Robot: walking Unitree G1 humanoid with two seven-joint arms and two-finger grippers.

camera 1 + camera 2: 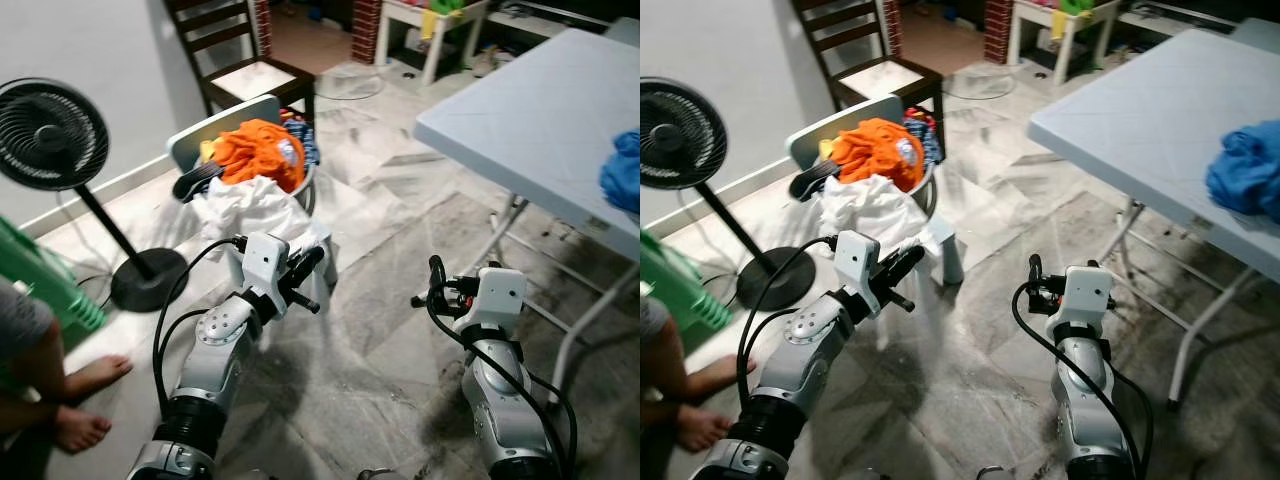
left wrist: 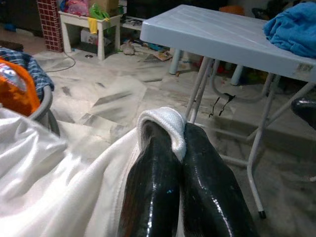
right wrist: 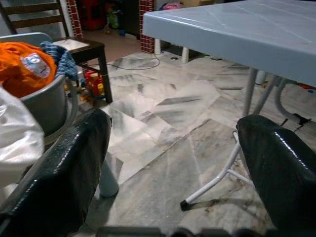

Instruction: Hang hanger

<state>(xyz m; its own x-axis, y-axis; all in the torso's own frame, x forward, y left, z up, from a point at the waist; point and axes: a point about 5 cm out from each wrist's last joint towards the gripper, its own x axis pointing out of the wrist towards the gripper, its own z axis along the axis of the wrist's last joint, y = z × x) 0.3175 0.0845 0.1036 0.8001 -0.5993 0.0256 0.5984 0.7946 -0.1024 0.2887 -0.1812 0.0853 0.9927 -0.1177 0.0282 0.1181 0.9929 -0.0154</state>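
Hanger work is the job, but I cannot make out a hanger anywhere from my seat; what I have instead is the white garment draped off the laundry basket, and that is what the coming move turns on. Going from my left: a fan stands by the wall with a person's bare feet near it, then the basket piled with orange clothes sits just ahead of my left arm. My left gripper is pressed together on a hem of the white garment, which runs from the fingertips back and to the left toward the basket, so the cloth's long line lies roughly across the arm's reach. The left arm is plainly the nearer one. My right gripper hangs over bare floor with its fingers spread wide and empty, well apart from the cloth. Farther right stands the folding table with a blue cloth on it. I judge the garment must be drawn rightward, clear of the basket.
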